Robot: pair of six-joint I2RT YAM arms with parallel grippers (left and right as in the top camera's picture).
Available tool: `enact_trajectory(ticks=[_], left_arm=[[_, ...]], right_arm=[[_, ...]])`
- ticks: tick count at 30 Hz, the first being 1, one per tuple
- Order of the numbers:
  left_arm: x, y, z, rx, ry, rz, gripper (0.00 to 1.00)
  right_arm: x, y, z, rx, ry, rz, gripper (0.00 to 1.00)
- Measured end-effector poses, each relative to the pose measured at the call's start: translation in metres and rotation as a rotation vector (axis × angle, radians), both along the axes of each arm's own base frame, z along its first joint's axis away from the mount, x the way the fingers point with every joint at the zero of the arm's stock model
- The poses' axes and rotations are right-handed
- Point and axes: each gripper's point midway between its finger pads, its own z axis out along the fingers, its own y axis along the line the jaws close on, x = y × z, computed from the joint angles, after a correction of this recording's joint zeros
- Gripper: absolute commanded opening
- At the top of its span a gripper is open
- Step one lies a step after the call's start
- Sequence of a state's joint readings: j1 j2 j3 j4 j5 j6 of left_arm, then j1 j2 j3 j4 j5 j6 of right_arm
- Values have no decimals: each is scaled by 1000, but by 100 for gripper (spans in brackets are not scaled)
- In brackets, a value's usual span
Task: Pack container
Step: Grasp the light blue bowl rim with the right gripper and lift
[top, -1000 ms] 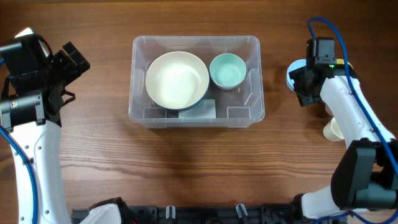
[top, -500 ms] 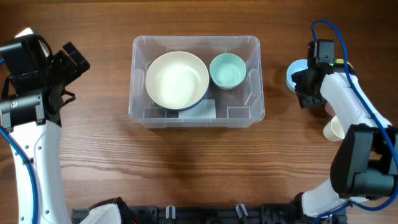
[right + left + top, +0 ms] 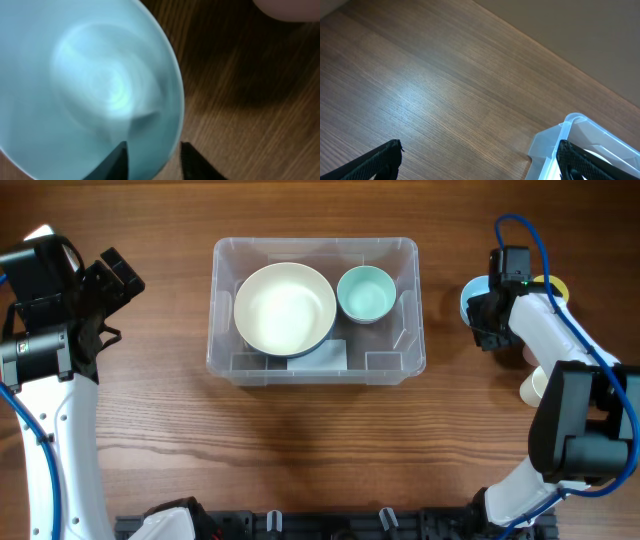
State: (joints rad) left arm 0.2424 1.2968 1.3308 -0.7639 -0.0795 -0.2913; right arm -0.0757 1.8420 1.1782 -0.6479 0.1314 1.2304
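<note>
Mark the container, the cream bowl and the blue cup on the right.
container (image 3: pixel 300 377), overhead view, on its front wall.
cream bowl (image 3: pixel 285 308), overhead view, middle of its inside.
blue cup (image 3: pixel 90 85), right wrist view, on its inside bottom.

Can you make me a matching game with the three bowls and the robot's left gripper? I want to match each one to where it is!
1. cream bowl
2. mint bowl
3. blue bowl
4. left gripper

A. outside the container, rim between the right gripper's jaws
B. in the container's left half
C. open, left of the container
D. in the container's far right corner

Pairs: 1-B, 2-D, 3-A, 4-C
</note>
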Motion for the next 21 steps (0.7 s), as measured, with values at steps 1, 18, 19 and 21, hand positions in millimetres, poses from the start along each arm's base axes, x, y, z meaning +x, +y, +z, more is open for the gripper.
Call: enact_trajectory(ticks=[1,18,19,21], left_arm=[[0,0,0,0,0,0,100],[0,0,0,0,0,0,100],[0,0,0,0,0,0,100],[0,0,0,0,0,0,100]], right_arm=[[0,0,0,0,-2,0,25],[1,-2,0,-31,9,87,4],[1,-1,0,-35,11,102,4],[2,-1,1,-42,14,129,4]])
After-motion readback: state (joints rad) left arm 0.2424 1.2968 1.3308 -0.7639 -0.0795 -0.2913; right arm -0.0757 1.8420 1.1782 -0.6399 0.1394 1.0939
